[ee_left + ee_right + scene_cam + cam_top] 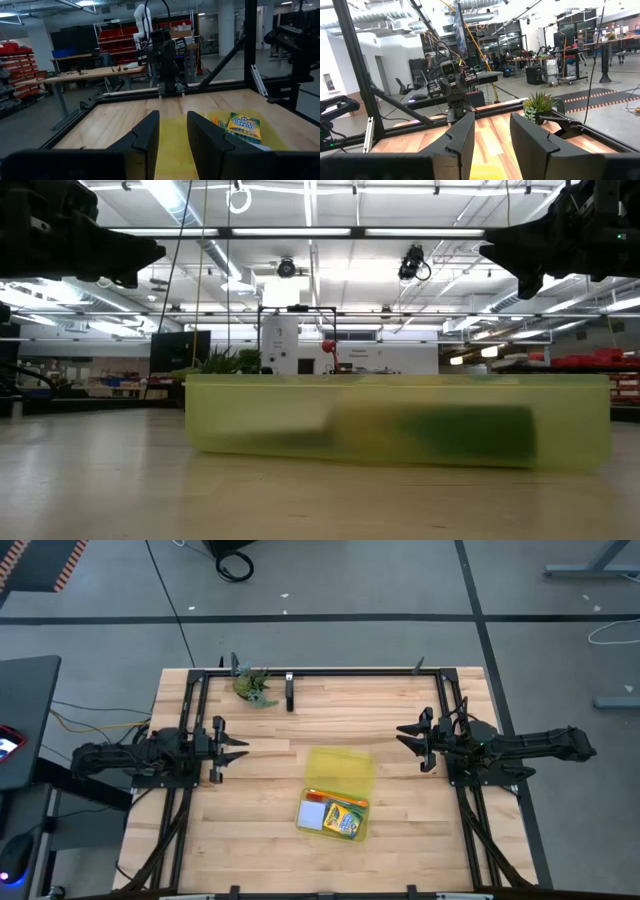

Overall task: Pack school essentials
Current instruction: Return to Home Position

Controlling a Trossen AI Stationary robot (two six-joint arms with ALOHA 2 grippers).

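Observation:
A translucent yellow case (338,792) lies flat on the table's middle. In it lie the yellow-green crayon box (345,819), a pale blue note pad (313,814) and an orange pencil (335,799). The crayon box also shows in the left wrist view (244,127). My left gripper (236,749) is open and empty above the table, left of the case. My right gripper (408,736) is open and empty, right of the case. Scissors, pen and eraser cannot be made out.
A green leafy clump (253,686) sits at the table's far edge, also in the right wrist view (540,105). A black frame (320,671) runs along the table's far edge and sides. Bare wood lies around the case.

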